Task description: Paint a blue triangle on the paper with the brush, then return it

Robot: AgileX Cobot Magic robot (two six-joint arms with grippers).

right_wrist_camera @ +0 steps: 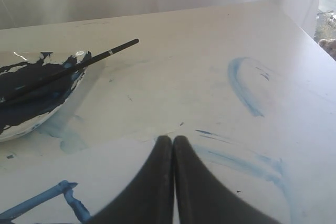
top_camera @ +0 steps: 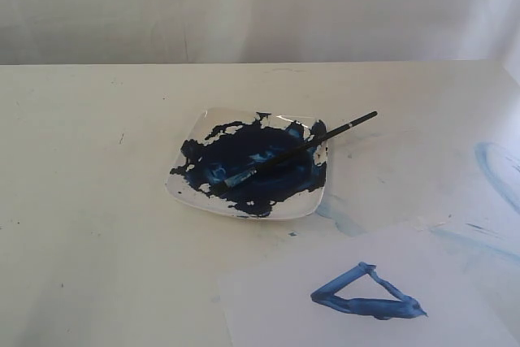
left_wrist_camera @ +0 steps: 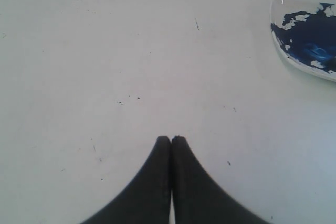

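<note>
Paper [top_camera: 268, 314] bears blue triangle [top_camera: 366, 308]; brush [top_camera: 301, 148] slants across plate [top_camera: 205, 123], handle far-right.

Dark-blue triangle [top_camera: 367, 297], white paper [top_camera: 276, 306]

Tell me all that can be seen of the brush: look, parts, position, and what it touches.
The brush is long and thin, with a black handle that bears a pale band near its far end. Its pale ferrule and blue-stained bristles lie in the dark-blue paint on the white plate. The handle rests slanted on the plate's rim and sticks out past it. Nothing holds it.
</note>
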